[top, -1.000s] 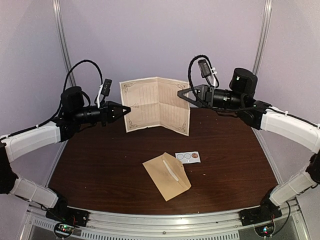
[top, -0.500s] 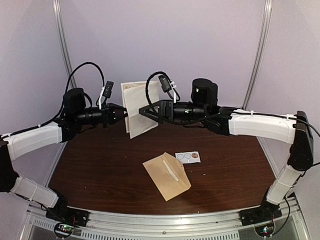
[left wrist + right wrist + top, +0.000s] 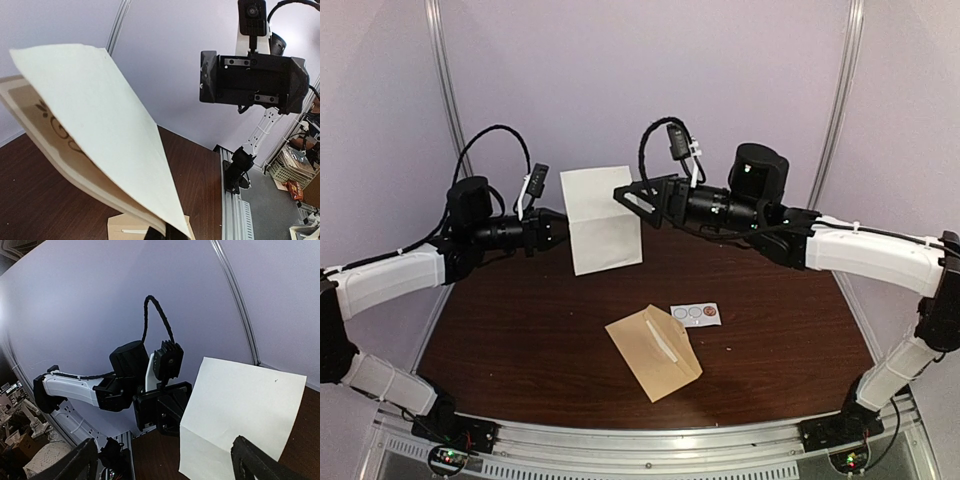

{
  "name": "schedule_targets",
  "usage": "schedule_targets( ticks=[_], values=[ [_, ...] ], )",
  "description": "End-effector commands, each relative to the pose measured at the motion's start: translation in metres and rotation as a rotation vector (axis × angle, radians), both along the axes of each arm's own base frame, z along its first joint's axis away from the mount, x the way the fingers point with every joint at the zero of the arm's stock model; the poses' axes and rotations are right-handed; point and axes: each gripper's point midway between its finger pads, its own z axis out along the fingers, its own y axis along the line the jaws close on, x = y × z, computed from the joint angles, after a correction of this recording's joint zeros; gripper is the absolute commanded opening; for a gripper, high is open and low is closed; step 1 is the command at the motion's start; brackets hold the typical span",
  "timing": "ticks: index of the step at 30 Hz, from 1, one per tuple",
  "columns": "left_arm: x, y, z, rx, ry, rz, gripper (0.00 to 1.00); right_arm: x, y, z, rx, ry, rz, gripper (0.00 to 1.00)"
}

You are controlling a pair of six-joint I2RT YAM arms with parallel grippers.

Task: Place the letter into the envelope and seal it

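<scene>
On the bench, top view: the envelope [image 3: 655,352] lies flat on the dark bench [image 3: 520,340], with a white strip across its upper face.
Card, top view: a small white card [image 3: 695,313] with round stickers lies flat just beside the envelope's far right corner.
Paper, top view: the letter [image 3: 603,220] is folded with its blank side outward. It hangs upright in the air beyond the envelope and a little to its left, well apart from it.
Left arm, top view: the left end effector [image 3: 564,222] is clenched on the letter's left edge, beyond and left of the envelope.
Right arm, top view: the right end effector [image 3: 625,195] is released, jaws spread, at the letter's upper right corner. Whether it touches the paper cannot be told.
Left wrist view: two leaves of the letter rise from the bottom edge, with printed scrollwork on the inner one. A tan corner of the envelope shows beneath them. The right end effector faces the camera, apart from the paper.
Right wrist view: its fingers [image 3: 82,462] stand far apart at the lower corners. The letter is ahead with a crease across it, and the left end effector is at its left edge.
</scene>
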Motion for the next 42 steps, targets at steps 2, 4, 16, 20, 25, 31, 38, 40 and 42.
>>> schedule_targets(
  ticks=[2, 4, 16, 20, 25, 31, 38, 40, 42],
  values=[
    [-0.015, 0.001, 0.021, -0.038, -0.088, -0.047, 0.00, 0.005, -0.044, 0.014, 0.000, -0.069, -0.121, 0.97],
    [-0.018, 0.001, 0.023, -0.042, -0.096, -0.059, 0.00, 0.008, -0.056, 0.007, -0.002, -0.062, -0.122, 1.00],
    [-0.033, 0.002, 0.030, -0.067, -0.127, -0.123, 0.00, -0.010, -0.038, -0.029, -0.030, -0.006, 0.119, 0.94],
    [-0.035, 0.001, 0.030, -0.067, -0.129, -0.129, 0.00, -0.011, -0.027, -0.030, -0.033, -0.006, 0.142, 0.89],
    [-0.037, 0.000, 0.030, -0.067, -0.130, -0.138, 0.00, -0.008, -0.019, -0.030, -0.020, 0.001, 0.163, 0.76],
    [-0.040, -0.002, 0.030, -0.068, -0.131, -0.153, 0.00, -0.003, -0.011, -0.031, -0.009, 0.014, 0.179, 0.64],
    [-0.040, -0.003, 0.029, -0.065, -0.128, -0.153, 0.00, -0.005, -0.007, -0.027, 0.013, 0.014, 0.204, 0.50],
    [-0.040, -0.003, 0.028, -0.064, -0.127, -0.154, 0.00, -0.005, -0.006, -0.028, 0.015, 0.017, 0.209, 0.44],
    [-0.040, -0.003, 0.028, -0.064, -0.127, -0.154, 0.00, -0.004, -0.005, -0.028, 0.018, 0.017, 0.209, 0.38]
  ],
)
